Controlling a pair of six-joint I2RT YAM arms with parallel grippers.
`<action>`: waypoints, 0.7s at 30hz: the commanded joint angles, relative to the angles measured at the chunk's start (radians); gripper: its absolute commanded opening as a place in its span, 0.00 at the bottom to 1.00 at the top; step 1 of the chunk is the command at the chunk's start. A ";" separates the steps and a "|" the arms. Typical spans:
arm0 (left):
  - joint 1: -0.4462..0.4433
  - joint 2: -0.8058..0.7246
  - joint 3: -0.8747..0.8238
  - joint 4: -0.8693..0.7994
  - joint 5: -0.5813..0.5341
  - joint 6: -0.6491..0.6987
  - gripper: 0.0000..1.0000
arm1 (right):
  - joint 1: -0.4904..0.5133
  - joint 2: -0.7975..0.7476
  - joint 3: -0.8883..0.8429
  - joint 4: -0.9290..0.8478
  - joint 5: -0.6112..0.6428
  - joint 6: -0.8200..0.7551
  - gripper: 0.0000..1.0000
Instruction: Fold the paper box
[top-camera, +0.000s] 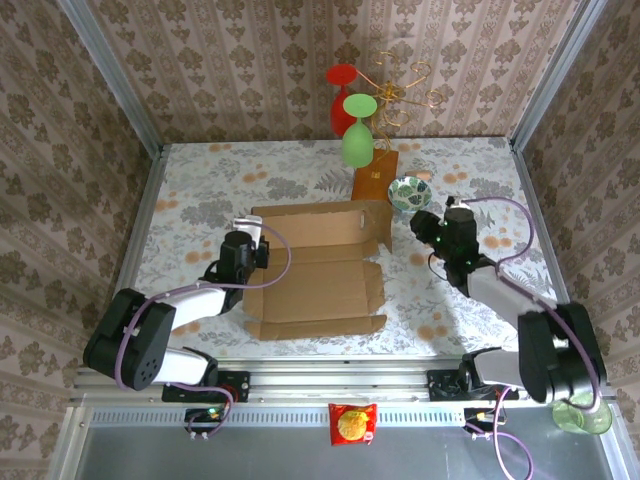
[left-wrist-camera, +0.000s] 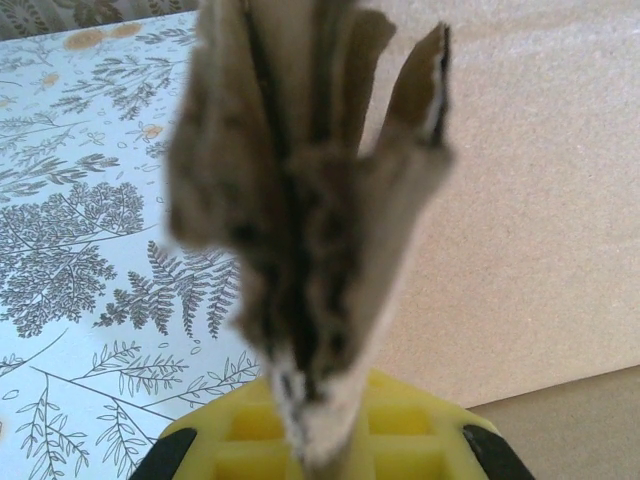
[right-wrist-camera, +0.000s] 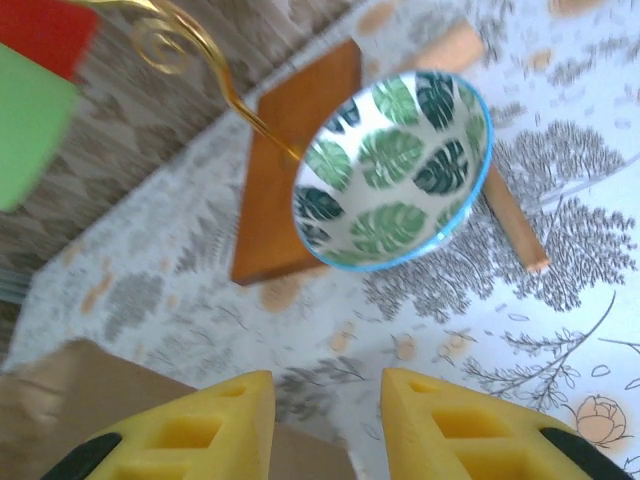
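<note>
Damask-papered walls (top-camera: 250, 60) w/ floral-print table (top-camera: 200, 190) btwn, even light.

The left arm (top-camera: 200, 300) and right arm (top-camera: 500, 290) have black joints, pale grey links and looping lilac cables (top-camera: 288, 258); the right tool (right-wrist-camera: 325, 425) has yellow, hollow-moulded fingers (right-wrist-camera: 200, 435).

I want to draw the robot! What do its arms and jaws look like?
Both the left arm and right arm have chunky black joints, white middle sections and looping purple cables. The jaws are bright yellow blocks with square hollows.
</note>
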 joint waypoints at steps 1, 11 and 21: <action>0.021 0.000 0.025 -0.026 0.030 0.029 0.00 | -0.009 0.105 0.073 0.015 -0.107 -0.050 0.34; 0.025 0.025 0.040 -0.018 0.036 0.035 0.00 | -0.005 0.302 0.211 0.031 -0.286 -0.092 0.38; 0.032 0.040 0.058 -0.020 0.041 0.038 0.00 | 0.021 0.256 0.125 0.130 -0.448 -0.201 0.39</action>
